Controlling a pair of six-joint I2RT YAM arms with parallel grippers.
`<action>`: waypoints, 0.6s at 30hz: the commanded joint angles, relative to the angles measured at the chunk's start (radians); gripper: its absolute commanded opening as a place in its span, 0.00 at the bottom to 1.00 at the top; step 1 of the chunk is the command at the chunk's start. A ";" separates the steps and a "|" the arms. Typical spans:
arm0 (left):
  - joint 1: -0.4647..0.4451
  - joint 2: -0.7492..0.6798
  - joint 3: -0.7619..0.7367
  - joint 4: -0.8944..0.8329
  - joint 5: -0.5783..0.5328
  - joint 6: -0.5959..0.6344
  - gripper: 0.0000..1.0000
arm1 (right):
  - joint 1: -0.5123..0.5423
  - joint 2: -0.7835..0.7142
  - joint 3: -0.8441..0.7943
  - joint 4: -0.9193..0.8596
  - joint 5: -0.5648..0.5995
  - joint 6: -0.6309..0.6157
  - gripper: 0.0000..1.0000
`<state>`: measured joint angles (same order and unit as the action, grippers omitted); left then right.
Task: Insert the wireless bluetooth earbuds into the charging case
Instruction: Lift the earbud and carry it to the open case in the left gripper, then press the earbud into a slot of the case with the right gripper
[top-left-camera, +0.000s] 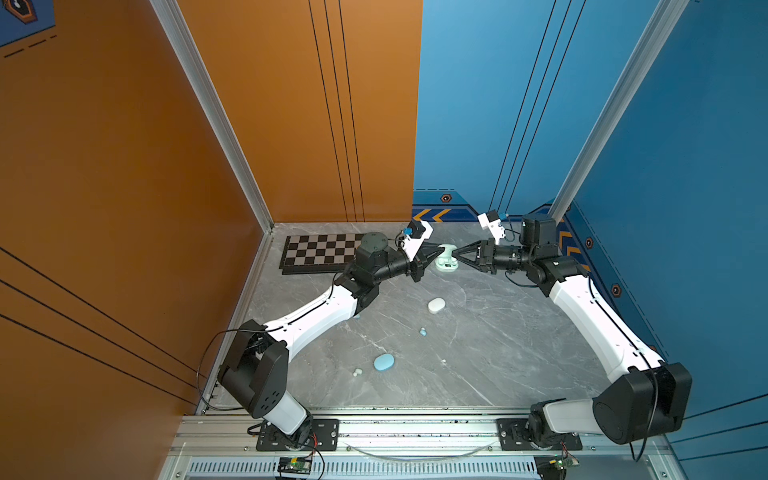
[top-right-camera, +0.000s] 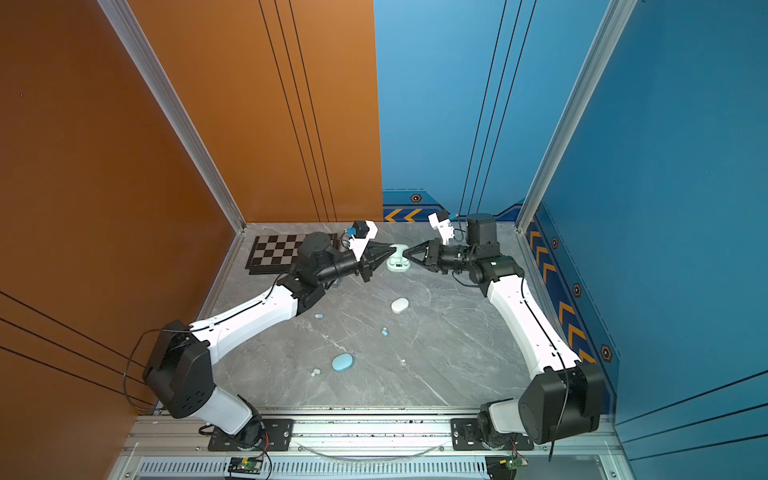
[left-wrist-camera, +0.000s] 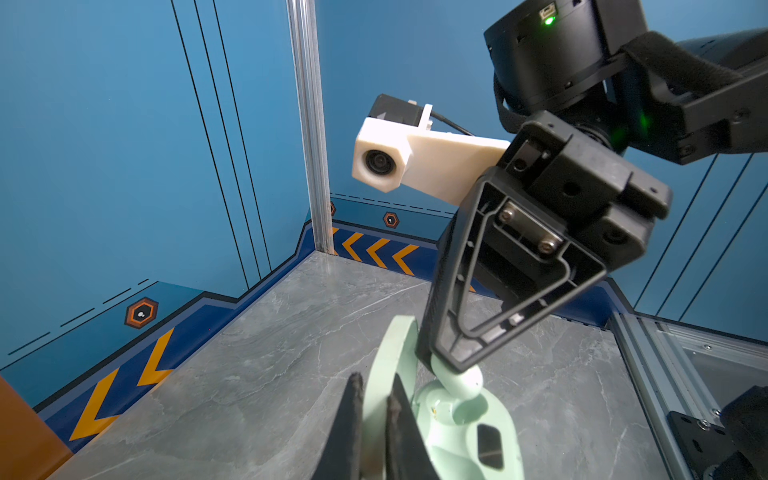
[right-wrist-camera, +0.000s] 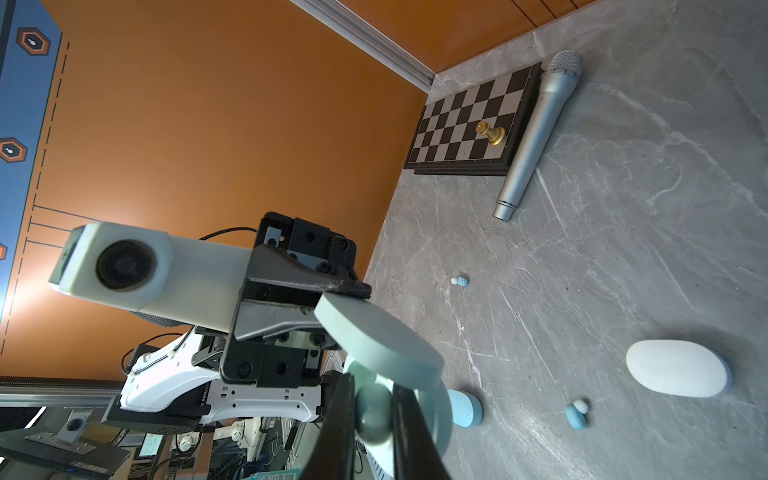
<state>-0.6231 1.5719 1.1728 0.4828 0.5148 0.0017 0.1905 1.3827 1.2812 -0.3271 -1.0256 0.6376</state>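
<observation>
Pale green earbud (left-wrist-camera: 457, 380): pinched between the fingers of your right gripper (left-wrist-camera: 452, 365), with its rounded end poking out past the tips. It sits directly over the base of the charging case (left-wrist-camera: 469, 432). You cannot tell whether it touches the well.

Charging case, pale green, oval: is held open in the air, well above the grey marble-pattern table (top-left-camera: 498, 353), between your two grippers in both top views. Its lid (right-wrist-camera: 374, 336) is swung up and away from the base.

Left gripper (left-wrist-camera: 376, 399): clamped on the edge of the lid, one finger on each face. From the right wrist view its tips bite the lid's far rim.

Right gripper, seen from its own wrist camera: the two dark fingers (right-wrist-camera: 340, 415) are closed on the earbud, just below the raised lid.

Loose items on the table, all well apart from the open case:
- white case (top-left-camera: 436, 305), shut, near the middle.
- light blue case (top-left-camera: 383, 362), shut, nearer the front.
- light blue earbud (top-left-camera: 422, 331), between those two cases.
- second light blue earbud (top-right-camera: 318, 316), just beside your left arm's forearm.
- pair of pale earbuds (top-left-camera: 356, 372), touching each other, just beside the light blue case.

Back left corner: chessboard (top-left-camera: 320, 249) with one gold chess piece (right-wrist-camera: 490, 133) standing on it. A silver microphone (right-wrist-camera: 536, 133) rests along the board's edge.
</observation>
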 joint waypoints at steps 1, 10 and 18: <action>-0.008 -0.001 0.019 0.031 0.027 -0.012 0.00 | 0.011 -0.014 -0.013 0.020 -0.031 0.010 0.16; -0.006 0.003 0.025 0.031 0.027 -0.013 0.00 | 0.018 -0.040 -0.053 0.011 0.013 -0.024 0.27; -0.009 0.004 0.024 0.031 0.030 -0.017 0.00 | -0.009 -0.064 -0.014 0.011 0.091 -0.028 0.45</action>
<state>-0.6231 1.5791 1.1728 0.4801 0.5232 -0.0013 0.1959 1.3388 1.2442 -0.3206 -0.9905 0.6262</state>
